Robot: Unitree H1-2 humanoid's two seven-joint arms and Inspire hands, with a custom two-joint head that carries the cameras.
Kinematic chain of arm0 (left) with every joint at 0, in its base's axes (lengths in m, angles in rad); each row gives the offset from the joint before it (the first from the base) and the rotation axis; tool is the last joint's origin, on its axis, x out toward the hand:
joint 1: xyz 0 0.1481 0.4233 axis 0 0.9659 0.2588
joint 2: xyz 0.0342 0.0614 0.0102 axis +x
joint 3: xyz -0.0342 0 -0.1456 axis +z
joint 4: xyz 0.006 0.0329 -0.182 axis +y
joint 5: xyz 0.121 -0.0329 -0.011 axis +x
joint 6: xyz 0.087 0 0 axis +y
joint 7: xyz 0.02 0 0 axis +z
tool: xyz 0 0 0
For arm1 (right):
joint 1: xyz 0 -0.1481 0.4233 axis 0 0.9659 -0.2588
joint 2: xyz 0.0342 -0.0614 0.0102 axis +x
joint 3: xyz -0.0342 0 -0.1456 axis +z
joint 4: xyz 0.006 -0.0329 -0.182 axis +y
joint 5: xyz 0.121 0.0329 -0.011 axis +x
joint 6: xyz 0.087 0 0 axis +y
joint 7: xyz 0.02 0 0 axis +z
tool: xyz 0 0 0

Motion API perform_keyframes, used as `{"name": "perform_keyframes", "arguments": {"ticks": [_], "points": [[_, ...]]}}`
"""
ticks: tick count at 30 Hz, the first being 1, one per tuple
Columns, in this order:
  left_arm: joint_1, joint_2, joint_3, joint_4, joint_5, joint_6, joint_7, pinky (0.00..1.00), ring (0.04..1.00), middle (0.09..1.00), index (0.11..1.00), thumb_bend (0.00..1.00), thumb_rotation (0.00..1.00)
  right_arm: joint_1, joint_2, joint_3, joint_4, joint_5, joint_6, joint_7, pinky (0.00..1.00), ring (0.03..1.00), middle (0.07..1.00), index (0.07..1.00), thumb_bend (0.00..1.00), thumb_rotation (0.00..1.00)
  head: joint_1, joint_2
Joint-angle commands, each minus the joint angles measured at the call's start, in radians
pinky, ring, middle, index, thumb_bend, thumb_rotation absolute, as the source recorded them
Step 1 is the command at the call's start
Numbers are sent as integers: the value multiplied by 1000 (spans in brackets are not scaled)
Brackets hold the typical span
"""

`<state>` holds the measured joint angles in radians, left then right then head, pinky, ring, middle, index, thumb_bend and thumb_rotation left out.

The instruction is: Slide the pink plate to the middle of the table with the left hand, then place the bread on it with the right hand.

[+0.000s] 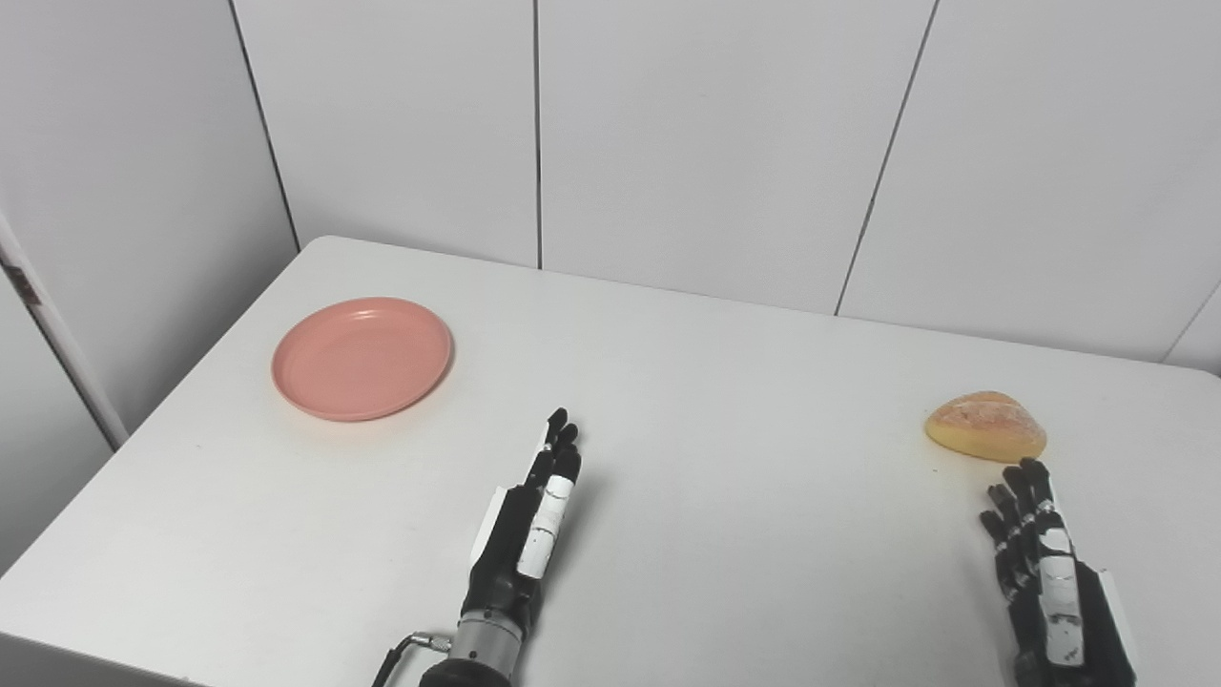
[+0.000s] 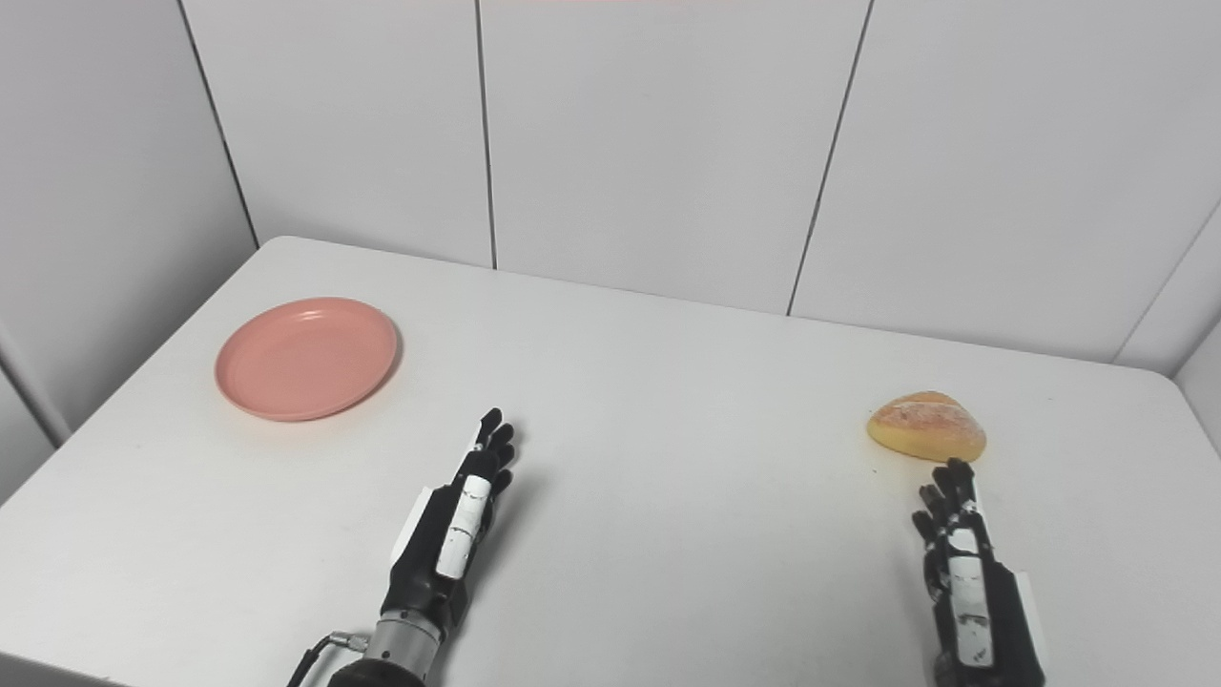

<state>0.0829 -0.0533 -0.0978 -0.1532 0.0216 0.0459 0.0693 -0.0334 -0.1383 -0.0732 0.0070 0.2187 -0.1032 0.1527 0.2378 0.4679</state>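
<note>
The pink plate [image 1: 362, 358] lies empty on the white table [image 1: 725, 401] at the far left. The golden bread roll [image 1: 985, 426] lies on the table at the right. My left hand [image 1: 534, 520] rests near the front middle, fingers straight and pointing away, open and empty, to the lower right of the plate and apart from it. My right hand [image 1: 1045, 563] is at the front right, fingers extended, open and empty, with its fingertips just short of the bread. The plate [image 2: 306, 358] and the bread [image 2: 926, 426] also show in the right eye view.
White wall panels [image 1: 668, 134] stand right behind the table's far edge. The table's left edge runs close to the plate, and its front edge shows only at the bottom left corner.
</note>
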Motion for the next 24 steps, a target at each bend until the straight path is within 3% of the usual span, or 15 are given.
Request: {"name": "perform_keyframes", "arguments": {"ticks": [1, 9, 12, 14, 16, 24], "points": [[15, -28, -2, -1, 5, -50, 5, 1000, 1000, 1000, 1000, 694, 1000, 25, -3, -8, 34, 0, -53, 10, 1000, 1000, 1000, 1000, 791, 936, -2, -9], [13, -35, 5, -6, -8, -50, 5, 1000, 1000, 1000, 1000, 705, 998, 29, -2, -12, 20, -2, -44, 7, 1000, 993, 1000, 997, 788, 932, 8, 13], [10, -37, 6, -5, -8, -53, 4, 1000, 1000, 1000, 1000, 722, 994, 33, -4, -12, 19, -2, -47, 10, 1000, 996, 1000, 996, 780, 934, 13, -12], [6, -35, 9, -11, -12, -49, 0, 1000, 1000, 1000, 1000, 742, 991, 36, -5, -10, 19, 0, -49, 14, 1000, 1000, 1000, 1000, 773, 939, 10, -2], [2, -33, 16, -45, -30, -25, -7, 1000, 1000, 1000, 1000, 748, 988, 39, -4, -9, 4, 2, -36, 15, 1000, 1000, 1000, 1000, 765, 941, 1, 14], [-55, -2, 55, -164, -86, 11, -25, 1000, 1000, 1000, 1000, 780, 980, 58, 2, -6, -27, -1, -26, 10, 1000, 990, 1000, 1000, 759, 930, -12, 5]]}}
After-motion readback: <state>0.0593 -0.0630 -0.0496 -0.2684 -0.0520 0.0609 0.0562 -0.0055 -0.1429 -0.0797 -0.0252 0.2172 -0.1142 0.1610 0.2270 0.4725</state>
